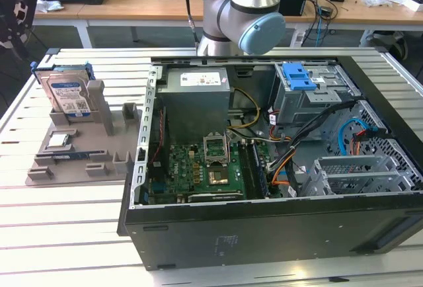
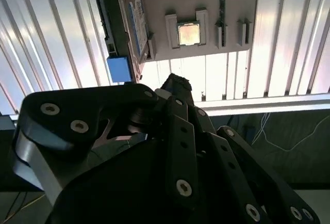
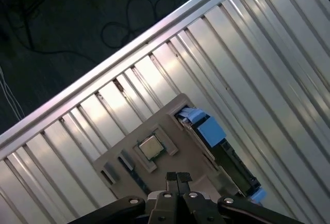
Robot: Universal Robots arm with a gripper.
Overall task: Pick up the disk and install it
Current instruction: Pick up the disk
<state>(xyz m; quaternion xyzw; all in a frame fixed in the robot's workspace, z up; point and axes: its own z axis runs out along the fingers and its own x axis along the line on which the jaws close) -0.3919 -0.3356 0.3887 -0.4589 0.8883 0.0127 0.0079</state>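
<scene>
The disk stands on edge in a slot of a grey fixture plate at the exterior view's left. It is silver with a white-and-blue label and a black frame with blue ends. Both wrist views look down on it edge-on, as the disk and the disk beside the plate. My gripper hangs above the plate with its two black fingers pressed together and nothing between them. In the second wrist view the gripper is seen from behind its linkage. It is well clear of the disk.
A small square silver chip lies in a pocket of the plate near the disk. The open computer case takes the exterior view's middle and right, with a drive cage and a light blue clip at its back. The slatted metal table ends in an edge.
</scene>
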